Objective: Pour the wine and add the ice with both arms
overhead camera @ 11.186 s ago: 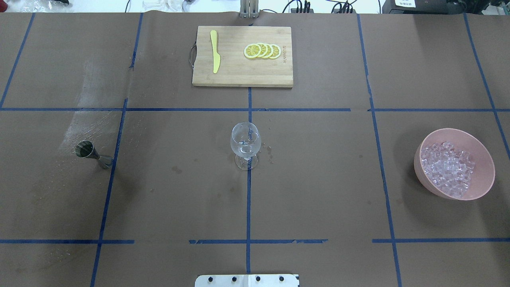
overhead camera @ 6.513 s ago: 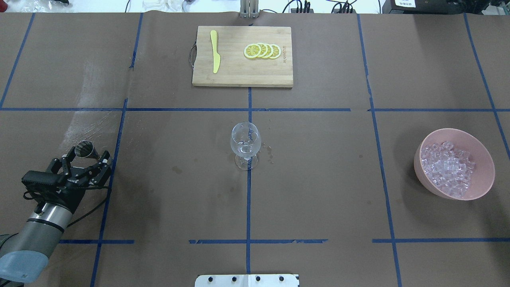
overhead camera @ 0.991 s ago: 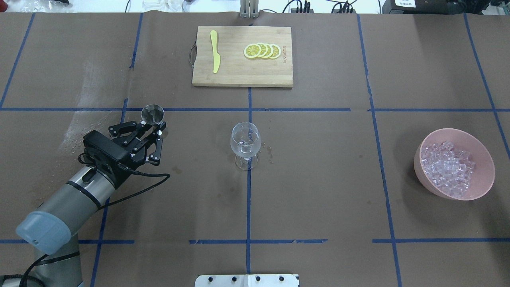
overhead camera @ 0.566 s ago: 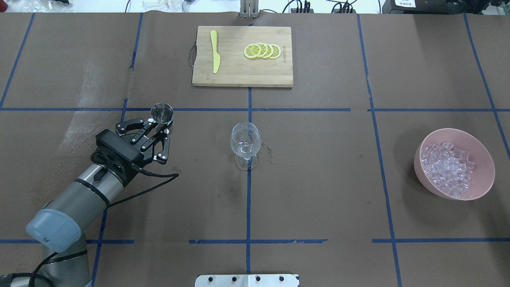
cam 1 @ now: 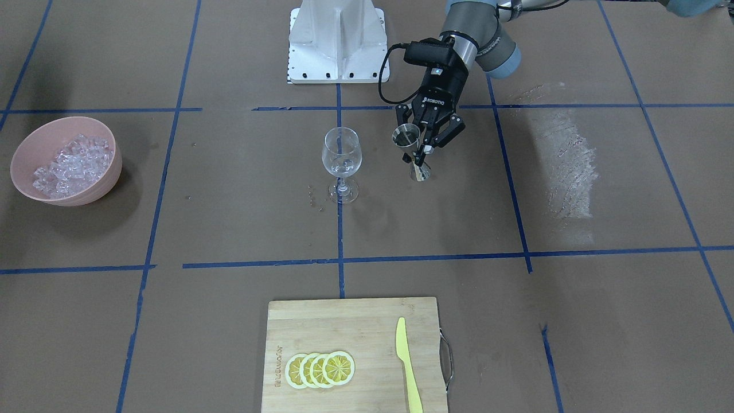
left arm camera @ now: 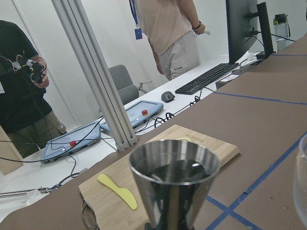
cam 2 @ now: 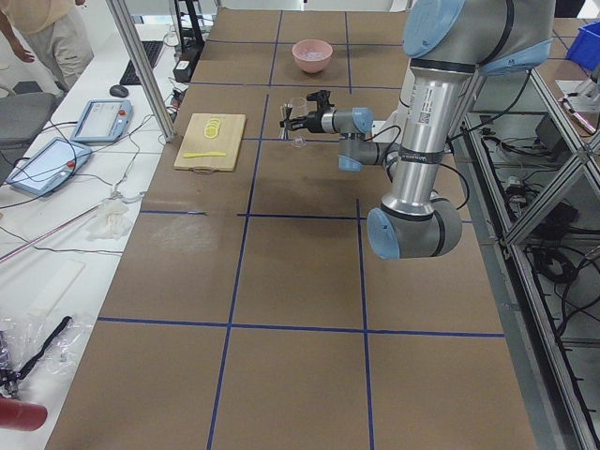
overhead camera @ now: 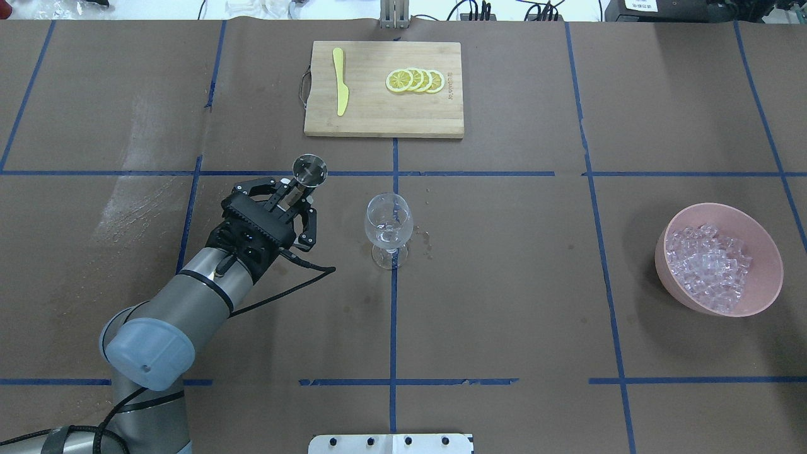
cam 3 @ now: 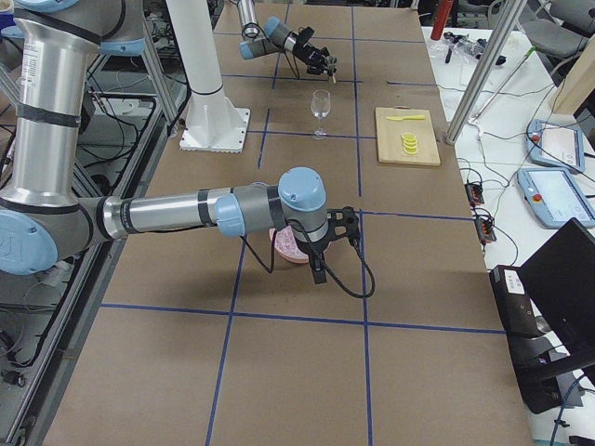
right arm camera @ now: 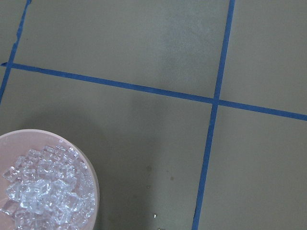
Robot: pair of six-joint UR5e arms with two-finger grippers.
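Note:
My left gripper (overhead camera: 295, 190) is shut on the waist of a metal jigger (overhead camera: 309, 170) and holds it upright above the table, just left of the empty-looking wine glass (overhead camera: 388, 226). In the front view the gripper (cam 1: 419, 152) and jigger (cam 1: 408, 137) hang right of the glass (cam 1: 342, 156). The left wrist view looks into the jigger's cup (left arm camera: 173, 182); the wine in it is barely visible. The ice (overhead camera: 709, 265) fills a pink bowl (overhead camera: 766, 252) at the right. My right gripper (cam 3: 327, 243) shows only in the exterior right view, above the bowl (cam 3: 284, 244); it is open.
A bamboo cutting board (overhead camera: 378, 116) at the far centre carries lemon slices (overhead camera: 416, 81) and a yellow knife (overhead camera: 340, 82). Water drops lie by the glass foot (overhead camera: 429, 243). A wet smear (overhead camera: 135, 202) marks the left side. The robot's base plate (overhead camera: 391, 443) sits at the near edge.
My left arm came in, closed on the jigger at the left, lifted it and has carried it right toward the glass; over the last second it moved about a hand's width closer.

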